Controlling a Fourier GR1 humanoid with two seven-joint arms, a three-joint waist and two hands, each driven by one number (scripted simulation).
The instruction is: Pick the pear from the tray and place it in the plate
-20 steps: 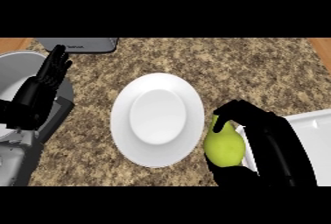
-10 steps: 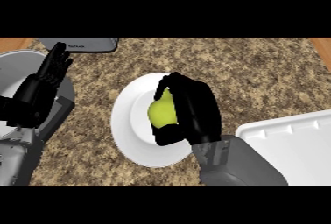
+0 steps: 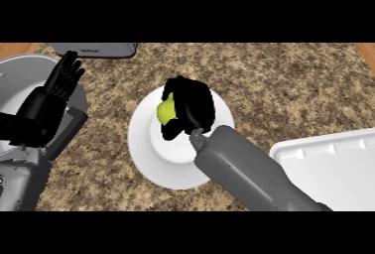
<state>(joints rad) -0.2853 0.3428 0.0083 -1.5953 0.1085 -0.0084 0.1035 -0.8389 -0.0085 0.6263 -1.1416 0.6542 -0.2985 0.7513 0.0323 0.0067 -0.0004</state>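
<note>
Right hand over middle of plate, fingers curled round pear, pear held and mostly hidden by fingers; only a yellow-green side showing at hand's left. Cannot tell whether pear touches plate surface or hangs just above. Judged: transport step about done, release not yet made. Held here because plate's middle is the target, so letting go should leave fruit well inside the rim, not near the edge where it could roll off.

Largest to smallest, with counts:

Counter: one, speckled brown stone top, bearing everything else.

Tray: one, white, lower right corner, partly cut by view's edge. No fruit seen in visible part. Well apart from pear; source now behind the arm.

Right forearm: one, grey, running from lower right up to plate, crossing plate's lower right rim. Angle fits a reach from tray side across to plate.

Plate: one, white, round, near counter's middle, just left of tray.

Left hand: one, at view's left, fingers straight and up, holding nothing, resting. Kept clear of plate, likely so as not to obstruct placement.

Grey rounded object behind left hand: one, identity unclear. Dark grey flat item at top edge: one, cut off by frame.

Pear: one, smallest item.
</note>
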